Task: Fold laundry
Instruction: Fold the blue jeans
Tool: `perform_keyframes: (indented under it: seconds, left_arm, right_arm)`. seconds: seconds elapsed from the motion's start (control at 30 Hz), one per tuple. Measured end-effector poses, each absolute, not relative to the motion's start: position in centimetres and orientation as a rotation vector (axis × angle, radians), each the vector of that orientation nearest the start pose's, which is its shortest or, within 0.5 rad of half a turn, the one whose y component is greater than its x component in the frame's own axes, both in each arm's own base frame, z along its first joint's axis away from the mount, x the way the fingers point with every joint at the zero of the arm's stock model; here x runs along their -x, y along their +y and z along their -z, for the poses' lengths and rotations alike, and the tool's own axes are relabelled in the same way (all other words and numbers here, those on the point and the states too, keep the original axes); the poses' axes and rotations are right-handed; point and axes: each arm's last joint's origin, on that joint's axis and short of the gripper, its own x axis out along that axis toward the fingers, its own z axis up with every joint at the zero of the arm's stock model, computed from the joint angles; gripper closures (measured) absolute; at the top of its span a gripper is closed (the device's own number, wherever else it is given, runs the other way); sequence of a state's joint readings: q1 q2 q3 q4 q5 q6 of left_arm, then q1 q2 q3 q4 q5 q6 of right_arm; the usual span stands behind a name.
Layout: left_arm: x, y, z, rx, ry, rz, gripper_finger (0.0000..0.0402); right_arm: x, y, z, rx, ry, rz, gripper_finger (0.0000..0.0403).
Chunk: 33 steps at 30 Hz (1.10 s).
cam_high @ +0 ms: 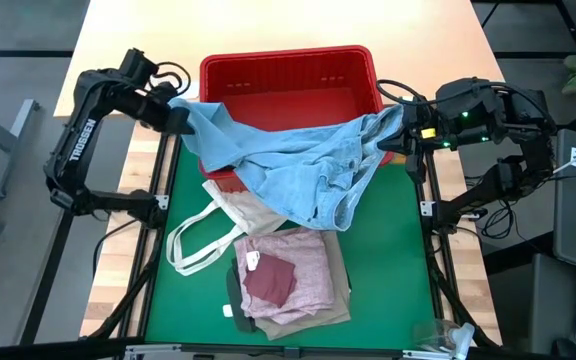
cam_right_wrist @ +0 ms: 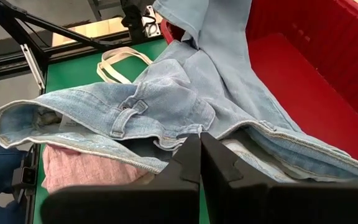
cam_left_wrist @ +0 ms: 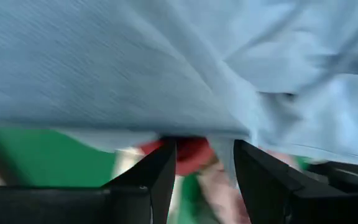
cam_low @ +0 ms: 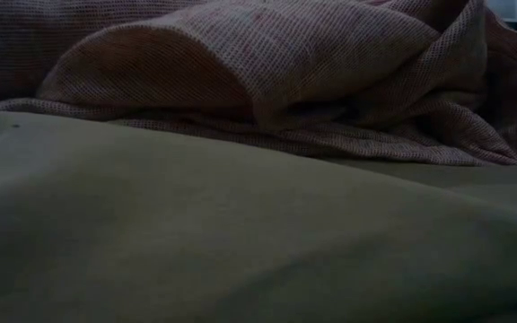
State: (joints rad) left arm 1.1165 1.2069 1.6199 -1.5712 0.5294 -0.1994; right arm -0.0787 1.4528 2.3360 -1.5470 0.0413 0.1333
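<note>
The light blue denim jeans (cam_high: 298, 160) stretch between my two grippers, over the front wall of the red basket (cam_high: 288, 70). Their waist end (cam_high: 338, 205) sags onto the green mat. My left gripper (cam_high: 181, 115) is at the jeans' left end, and my right gripper (cam_high: 400, 128) is shut on their right end. The mottled pink top (cam_high: 288, 270) lies folded on the beige trousers (cam_high: 338, 305) near the table's near edge. These two fill the low view, pink top (cam_low: 285, 72) above trousers (cam_low: 196, 242). The dark green top and the socks are out of view. My left gripper (cam_left_wrist: 204, 149) is part open at the jeans' left end (cam_left_wrist: 225, 146), coming level from the table's left. The fingertips show, apart, in front of the denim. That end is lifted clear. My right gripper (cam_right_wrist: 200, 140) pinches a denim edge (cam_right_wrist: 185, 132) by the waist between its fingers, from the table's right. The cloth runs away from the fingers, over the basket, toward the other arm.
A white tote bag (cam_high: 213, 225) with long handles lies on the green mat (cam_high: 398, 270), left of the folded pile and partly under the jeans. The red basket stands at the mat's far edge. A dark frame (cam_high: 433, 215) borders the mat on both sides.
</note>
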Motion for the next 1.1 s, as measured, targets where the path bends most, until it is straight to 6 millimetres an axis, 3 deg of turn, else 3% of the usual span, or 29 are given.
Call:
perform_keyframes:
  seconds: [0.23, 0.4, 0.5, 0.63, 0.93, 1.1]
  left_arm:
    - [-8.7, 13.1, -42.5, 1.219, 0.632, -0.407, 0.0247]
    - [-8.5, 13.3, -42.3, 1.171, 0.674, -0.525, 0.0247]
    - [-8.3, 13.5, -42.2, 1.04, 0.729, -0.574, 0.0247]
    - [-9.0, 13.0, -42.2, 0.834, 0.792, -0.446, 0.0247]
    - [-12.4, 10.4, -41.9, 0.474, 0.951, -0.228, 0.0247]
    - [-15.5, 8.8, -40.3, 0.297, 0.99, -0.145, 0.0247]
  right_arm:
    - [-17.3, -1.3, -53.2, -0.162, 0.672, 0.101, 0.0403]
    - [-17.2, -1.0, -53.2, -0.201, 0.69, -0.007, 0.0403]
    - [-17.2, -0.9, -53.2, -0.21, 0.69, -0.031, 0.0403]
    - [-17.2, -0.9, -53.2, -0.204, 0.689, -0.016, 0.0403]
    - [-17.2, -1.0, -53.2, -0.198, 0.688, 0.002, 0.0403]
    - [-17.2, -1.0, -53.2, -0.198, 0.687, 0.002, 0.0403]
